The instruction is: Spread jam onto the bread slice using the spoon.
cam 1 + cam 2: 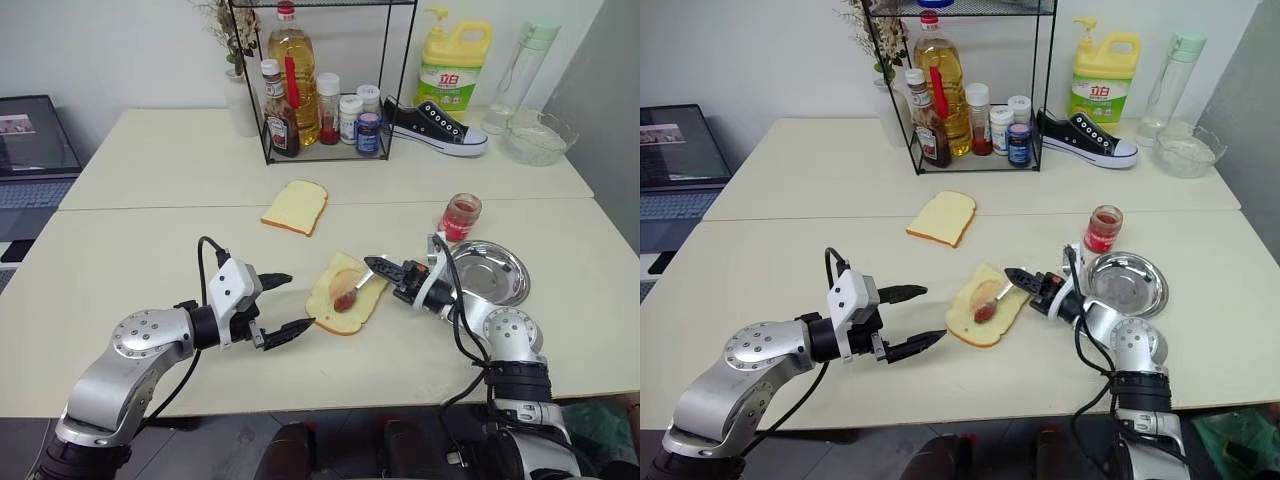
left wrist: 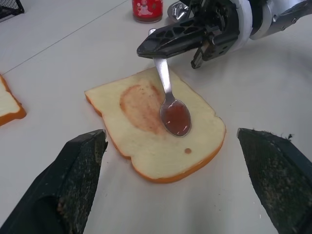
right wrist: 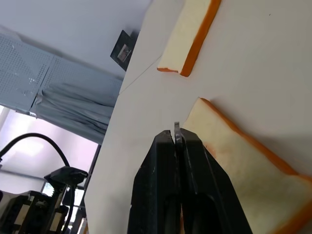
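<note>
While the right gripper [image 1: 372,262] has its fingers clamped on the spoon [image 2: 170,101] handle, the bowl rests on the bread [image 2: 146,122] ahead of them, long axis in line, beside the jam smear [image 2: 139,105]. Left gripper [image 1: 290,302] fingers apart, just short of the bread, idle.

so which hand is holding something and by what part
The right hand pinches the spoon by its handle end, bowl on the bread slice. The left hand is open, holding nothing.

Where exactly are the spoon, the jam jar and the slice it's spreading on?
spoon [image 2: 176,118], left wrist view, on its red-smeared bowl.
jam jar [image 1: 461,216], left eye view, on its glass side.
bread slice [image 2: 146,156], left wrist view, on its bare pale face.
</note>
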You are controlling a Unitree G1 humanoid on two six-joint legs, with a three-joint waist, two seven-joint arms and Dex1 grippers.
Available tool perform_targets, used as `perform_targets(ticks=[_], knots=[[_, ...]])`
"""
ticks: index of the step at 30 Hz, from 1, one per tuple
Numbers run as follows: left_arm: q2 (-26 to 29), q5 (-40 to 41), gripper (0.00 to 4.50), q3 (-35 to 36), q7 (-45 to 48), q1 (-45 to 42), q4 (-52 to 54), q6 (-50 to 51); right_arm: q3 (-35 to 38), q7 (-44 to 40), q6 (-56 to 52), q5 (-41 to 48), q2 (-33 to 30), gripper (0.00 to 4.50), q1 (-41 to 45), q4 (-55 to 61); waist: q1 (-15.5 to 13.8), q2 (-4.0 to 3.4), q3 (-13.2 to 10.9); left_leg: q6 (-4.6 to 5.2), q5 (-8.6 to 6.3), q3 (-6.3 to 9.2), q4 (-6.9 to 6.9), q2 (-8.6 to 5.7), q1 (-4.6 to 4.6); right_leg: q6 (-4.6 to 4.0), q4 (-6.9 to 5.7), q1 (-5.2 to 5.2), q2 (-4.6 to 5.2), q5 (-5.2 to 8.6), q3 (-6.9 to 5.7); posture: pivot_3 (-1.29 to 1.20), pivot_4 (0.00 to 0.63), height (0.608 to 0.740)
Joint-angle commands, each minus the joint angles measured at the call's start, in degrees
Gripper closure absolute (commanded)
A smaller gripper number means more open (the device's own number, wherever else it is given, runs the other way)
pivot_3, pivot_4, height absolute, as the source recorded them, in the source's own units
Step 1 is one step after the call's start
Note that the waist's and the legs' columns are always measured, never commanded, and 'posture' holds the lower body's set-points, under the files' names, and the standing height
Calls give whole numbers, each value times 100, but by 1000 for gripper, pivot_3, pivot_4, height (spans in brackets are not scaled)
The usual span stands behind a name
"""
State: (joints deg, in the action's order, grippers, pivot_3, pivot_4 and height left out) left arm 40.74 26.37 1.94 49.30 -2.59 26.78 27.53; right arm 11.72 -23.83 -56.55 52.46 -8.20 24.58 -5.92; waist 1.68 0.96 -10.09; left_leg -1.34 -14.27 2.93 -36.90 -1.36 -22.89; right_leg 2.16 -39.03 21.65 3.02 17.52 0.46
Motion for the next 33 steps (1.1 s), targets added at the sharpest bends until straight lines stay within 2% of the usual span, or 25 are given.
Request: perform_targets(ticks=[1,12,18,22,26,33], knots=[[45,26,0,68,-3,6,219,-55,-36,-109,165,-236,-170,4487,-19,6,-1,0,0,0,0,0,0,0,0,0,0,-1,0,0,0,0,150,740],[18,-4,0,-1,39,-111,118,-92,414,-76,520,-349,-449,4487,376,-528,-14,0,0,0,0,1,-3,-2,1,0,0,-5,0,0,-2,0,150,740],[26,-7,0,-9,72,-176,70,-99,622,-8,454,-115,-412,4487,457,-517,-14,0,0,0,0,1,-3,-2,0,0,0,-5,1,0,-2,0,150,740],[43,15,0,2,96,-205,78,-77,929,286,-54,659,-163,4487,457,-61,-7,0,-1,0,0,1,-2,-1,0,0,0,-3,1,0,-1,0,150,740],[59,-11,0,-2,157,-396,17,-128,1252,995,-377,1435,86,4487,487,526,-3,0,-1,0,0,1,0,0,-3,0,-1,1,1,0,0,0,150,740],[-157,-23,0,-395,262,-1429,-252,-63,1699,2371,-391,2599,-227,4487,330,1556,-36,2,-2,0,0,1,-4,-5,-5,0,1,-2,1,0,-2,0,150,740]])
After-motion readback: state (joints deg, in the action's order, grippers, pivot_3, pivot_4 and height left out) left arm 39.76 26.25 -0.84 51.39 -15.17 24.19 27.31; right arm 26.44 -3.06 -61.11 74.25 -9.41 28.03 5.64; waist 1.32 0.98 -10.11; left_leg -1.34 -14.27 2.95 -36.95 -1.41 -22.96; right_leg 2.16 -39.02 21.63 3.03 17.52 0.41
